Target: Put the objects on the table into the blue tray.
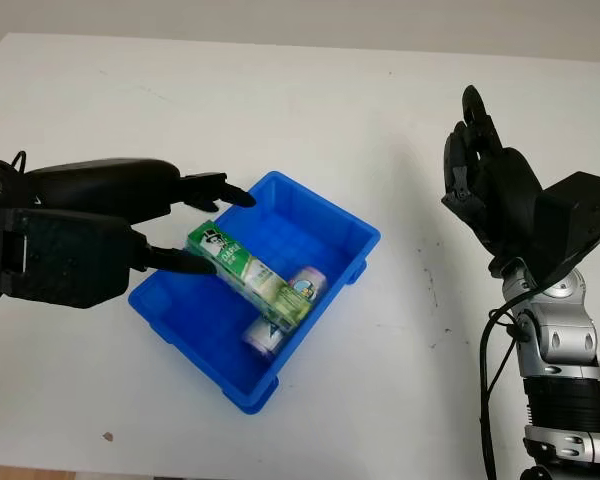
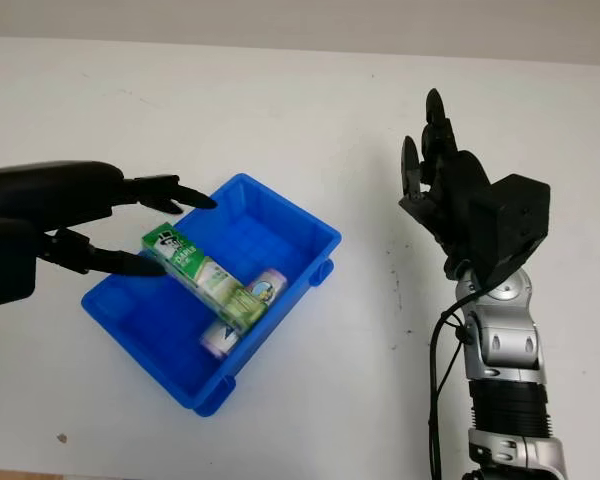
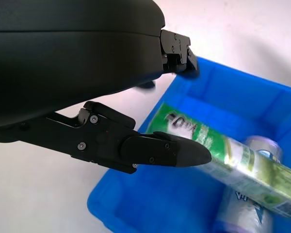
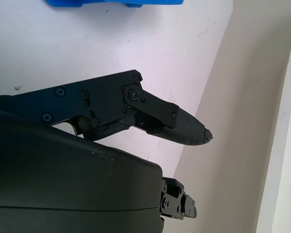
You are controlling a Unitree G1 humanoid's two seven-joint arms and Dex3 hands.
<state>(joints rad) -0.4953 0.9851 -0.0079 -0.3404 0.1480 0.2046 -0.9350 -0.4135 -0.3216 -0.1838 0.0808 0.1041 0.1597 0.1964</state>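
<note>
A blue tray (image 1: 325,205) sits on the white table, left of centre. In it a green and white carton (image 1: 250,275) lies slanted, propped over a purple-topped white can (image 1: 264,337). My left hand (image 1: 230,232) is open at the carton's far-left end. One finger (image 3: 165,150) reaches in front of the carton (image 3: 228,158), the others (image 3: 182,56) stand over the tray's rim (image 3: 242,90), apart from it. My right hand (image 1: 475,150) is open and held level above the table, well right of the tray.
Bare white table (image 1: 400,330) lies between the tray and my right arm. A small brown speck (image 1: 107,436) marks the front left. The table's far edge (image 1: 310,42) runs across the back. A black cable (image 1: 488,350) hangs along the right forearm.
</note>
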